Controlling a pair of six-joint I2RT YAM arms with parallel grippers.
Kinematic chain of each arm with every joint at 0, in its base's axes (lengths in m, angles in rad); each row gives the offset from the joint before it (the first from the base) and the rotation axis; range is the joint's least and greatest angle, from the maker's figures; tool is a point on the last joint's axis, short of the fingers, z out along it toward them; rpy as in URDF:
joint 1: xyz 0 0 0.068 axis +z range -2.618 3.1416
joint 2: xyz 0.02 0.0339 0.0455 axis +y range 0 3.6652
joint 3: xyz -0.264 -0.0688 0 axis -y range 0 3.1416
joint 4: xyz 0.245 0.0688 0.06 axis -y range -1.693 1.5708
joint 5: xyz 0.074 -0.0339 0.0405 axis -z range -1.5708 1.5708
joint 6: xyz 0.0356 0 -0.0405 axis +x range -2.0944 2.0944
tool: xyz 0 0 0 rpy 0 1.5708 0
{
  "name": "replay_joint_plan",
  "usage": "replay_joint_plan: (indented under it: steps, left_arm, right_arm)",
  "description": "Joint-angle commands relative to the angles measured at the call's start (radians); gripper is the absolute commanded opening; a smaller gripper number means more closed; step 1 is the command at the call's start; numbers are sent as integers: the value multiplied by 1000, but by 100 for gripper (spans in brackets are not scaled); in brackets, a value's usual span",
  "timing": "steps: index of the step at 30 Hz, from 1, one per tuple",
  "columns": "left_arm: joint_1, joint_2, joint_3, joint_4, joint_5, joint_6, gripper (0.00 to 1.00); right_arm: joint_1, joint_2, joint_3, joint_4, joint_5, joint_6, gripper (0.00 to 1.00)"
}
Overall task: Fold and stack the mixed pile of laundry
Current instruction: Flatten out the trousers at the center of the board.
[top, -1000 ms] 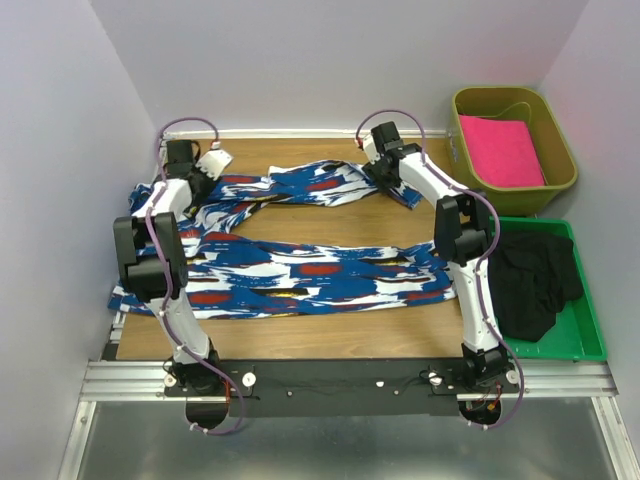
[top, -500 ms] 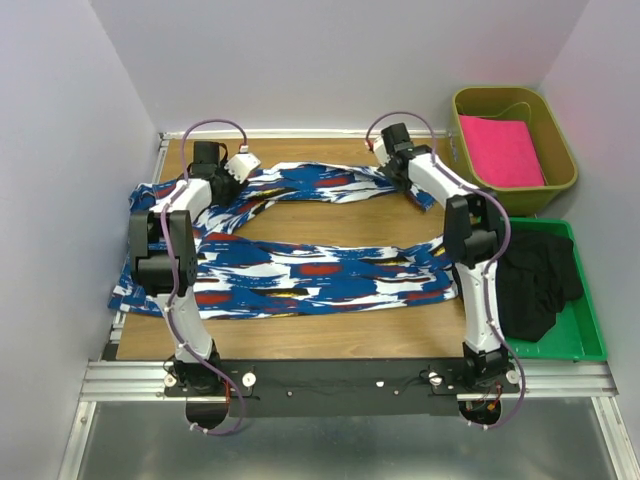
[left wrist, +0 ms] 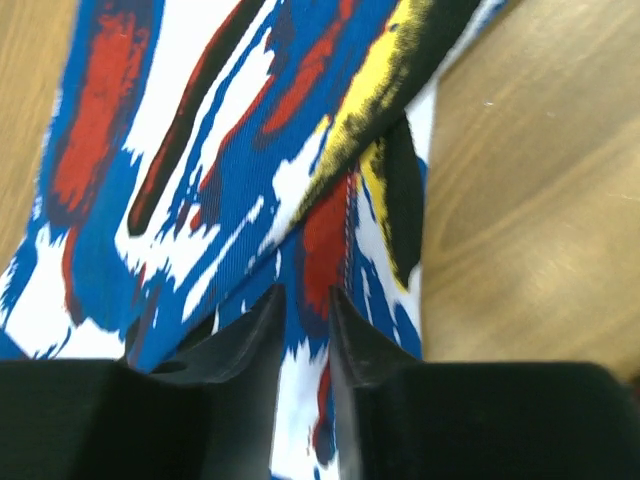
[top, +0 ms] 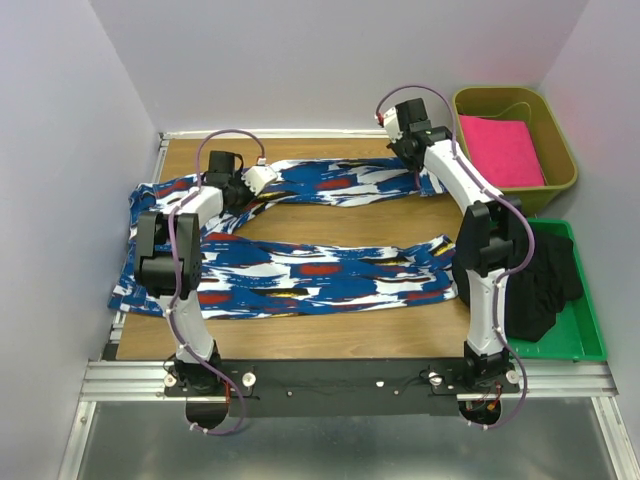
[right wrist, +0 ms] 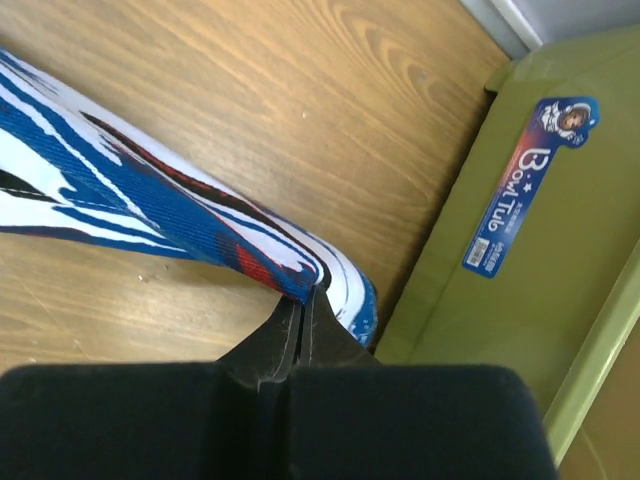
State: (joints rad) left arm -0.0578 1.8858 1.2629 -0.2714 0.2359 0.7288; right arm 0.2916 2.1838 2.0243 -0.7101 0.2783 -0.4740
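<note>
A long blue cloth (top: 320,275) with white, red and black blotches lies on the table in a U shape, one strip along the back and one along the front. My left gripper (top: 243,192) is low over the back strip's left part. In the left wrist view its fingers (left wrist: 250,330) stand a narrow gap apart with cloth (left wrist: 200,180) filling the gap. My right gripper (top: 420,168) is shut on the back strip's right end (right wrist: 290,270), close to the olive tub. The black garment (top: 545,275) lies bunched in the green tray.
An olive tub (top: 465,135) at the back right holds a folded pink cloth (top: 500,150); its wall (right wrist: 500,250) is just beside my right gripper. The green tray (top: 590,345) stands at the right edge. Bare wood (top: 340,220) shows between the two strips.
The right gripper closed on the cloth's end and rose. The left gripper moved right along that strip and its fingers narrowed.
</note>
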Motion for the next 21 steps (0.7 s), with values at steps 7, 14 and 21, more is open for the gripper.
replay_joint_plan:
  steps: [7,14,21]
  left_arm:
    - [117,-51,-161,-143,-109,216,11]
    - [298,-132,-217,-196,-104,294,5]
    - [294,-131,-169,-238,-44,262,7]
  right_arm:
    - [-55,-67,-13,-112,33,-64,1]
    - [-66,-35,-69,-49,30,-92,1]
    - [-66,192,22,20,48,-87,1]
